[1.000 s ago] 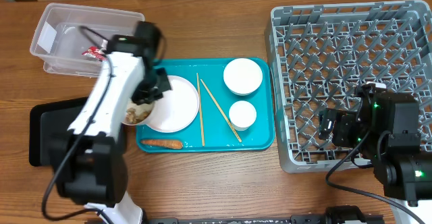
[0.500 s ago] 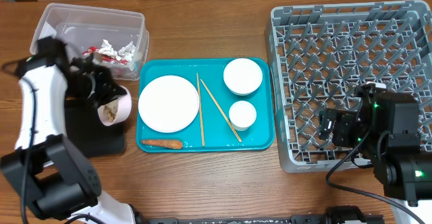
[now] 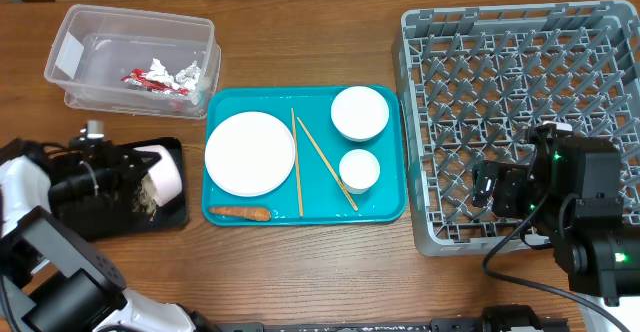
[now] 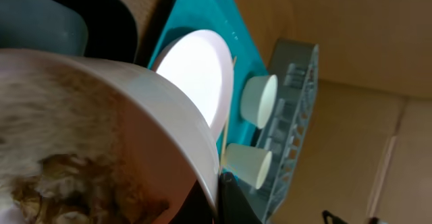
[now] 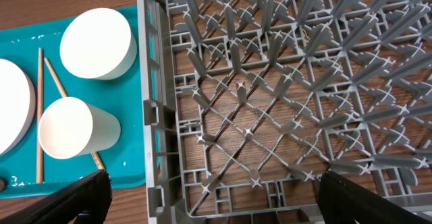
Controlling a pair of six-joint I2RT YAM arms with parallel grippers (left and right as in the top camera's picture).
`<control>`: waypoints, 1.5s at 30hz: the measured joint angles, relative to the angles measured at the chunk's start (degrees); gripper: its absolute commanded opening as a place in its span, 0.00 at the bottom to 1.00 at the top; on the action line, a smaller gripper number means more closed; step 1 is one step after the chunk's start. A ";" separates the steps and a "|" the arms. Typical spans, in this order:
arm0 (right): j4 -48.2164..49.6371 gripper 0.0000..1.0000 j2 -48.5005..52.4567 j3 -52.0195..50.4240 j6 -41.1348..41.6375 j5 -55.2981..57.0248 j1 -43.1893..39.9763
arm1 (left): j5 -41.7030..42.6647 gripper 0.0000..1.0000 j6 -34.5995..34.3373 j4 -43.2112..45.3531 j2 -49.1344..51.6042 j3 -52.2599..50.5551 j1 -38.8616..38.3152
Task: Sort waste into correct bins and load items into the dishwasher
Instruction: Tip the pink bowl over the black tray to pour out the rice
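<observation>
Looking down from overhead, you have your left gripper (image 3: pixel 138 179) at the lower left of the frame, its jaws clamped on the rim of the small pinkish-white bowl (image 3: pixel 163 172). That bowl lies tipped on its side above the black tray (image 3: pixel 165 215), with its mouth turned toward the left edge. Beige food scraps (image 3: pixel 146 196) show at the mouth, low against the tray. Your left wrist view fills with the bowl's wall, and brown crumbly scraps cling inside it at the lower left.

In the upper left sits the clear plastic tub (image 3: pixel 70 32). The red-and-silver snack wrapper (image 3: pixel 137 78) and the crumpled foil (image 3: pixel 175 75) lie inside it.

At the centre you see the teal serving tray (image 3: pixel 385 210). On it, the round pale plate (image 3: pixel 250 153) takes the left half. The wooden chopsticks (image 3: pixel 298 167) lie just right of the plate, one nearly straight up the frame and the other slanting down to the right. The wider white bowl (image 3: pixel 360 113) stands at the tray's upper right, and the small white cup (image 3: pixel 359 170) is just below it, touching the slanted chopstick. The orange carrot piece (image 3: pixel 240 213) lies along the tray's lower edge, below the plate.

Your right gripper (image 3: pixel 497 189) hangs over the lower left part of the grey dish rack (image 3: pixel 520 62), which fills the right side. Its jaws stand wide apart and hold nothing. The right wrist view shows the two fingertips in the bottom corners, with bare pegs between them.
</observation>
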 measured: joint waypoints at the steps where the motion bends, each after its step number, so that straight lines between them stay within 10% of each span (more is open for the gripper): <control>1: -0.02 1.00 0.00 0.00 -0.02 -0.02 0.02 | 1.22 0.04 0.20 -0.55 0.00 0.00 0.83; 45: -0.35 1.00 0.00 0.00 -0.02 -0.04 0.02 | 24.09 0.04 -8.94 -3.98 0.00 -0.02 8.24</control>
